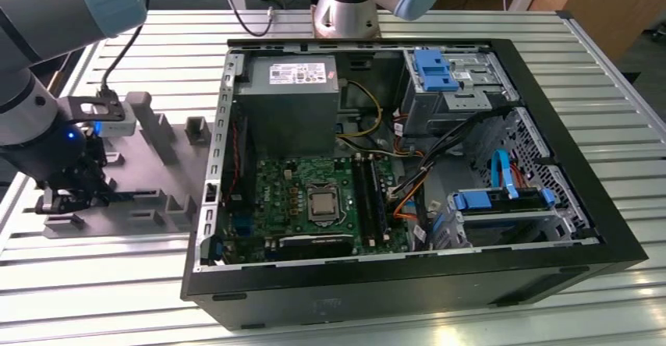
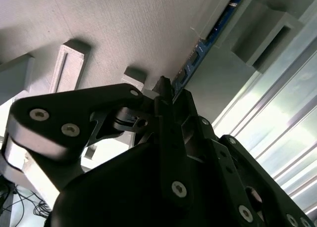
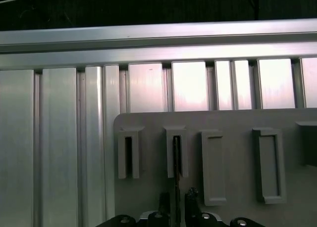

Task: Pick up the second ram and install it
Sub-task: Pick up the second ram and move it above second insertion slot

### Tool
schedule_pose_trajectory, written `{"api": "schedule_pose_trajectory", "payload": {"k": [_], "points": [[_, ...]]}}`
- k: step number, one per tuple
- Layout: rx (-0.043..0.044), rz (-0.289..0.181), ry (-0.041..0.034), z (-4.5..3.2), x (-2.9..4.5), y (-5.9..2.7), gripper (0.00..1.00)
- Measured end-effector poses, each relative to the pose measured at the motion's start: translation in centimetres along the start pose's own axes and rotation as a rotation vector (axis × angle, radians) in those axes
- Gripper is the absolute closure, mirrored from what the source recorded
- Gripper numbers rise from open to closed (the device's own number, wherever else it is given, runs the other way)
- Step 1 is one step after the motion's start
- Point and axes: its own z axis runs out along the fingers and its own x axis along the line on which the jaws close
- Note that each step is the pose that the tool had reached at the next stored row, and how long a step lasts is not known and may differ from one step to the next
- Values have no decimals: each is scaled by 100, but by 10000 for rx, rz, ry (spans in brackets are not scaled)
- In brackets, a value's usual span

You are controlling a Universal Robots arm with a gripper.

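pincer (image 1: pixel 65 203) lower left in exterior view, at second ram (image 2: pixel 208 39) | ram edge-up in grey holder (image 2: pixel 124 24), long axis through pincer | hold: cannot tell

I assess this as a robotics lab or assembly workshop. Evidence: a slatted aluminium bench (image 1: pixel 614 81), an opened computer tower (image 1: pixel 416 284) lying on it, a grey parts fixture (image 1: pixel 136 221) on the exterior view's left, and an arm base (image 1: pixel 345 15) at the far edge. Possibly wooden furniture (image 1: pixel 604 3) beyond.
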Motion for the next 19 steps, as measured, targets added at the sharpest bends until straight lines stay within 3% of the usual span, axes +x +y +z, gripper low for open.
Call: {"api": "schedule_pose_trajectory", "payload": {"k": [3, 4, 14, 19], "points": [[-1, 1, 1, 5, 0, 0, 75], [-1, 0, 0, 6, 0, 0, 82], [-2, -16, 2, 20, 1, -1, 86], [-19, -517, 15, 24, 2, 0, 86]]}}
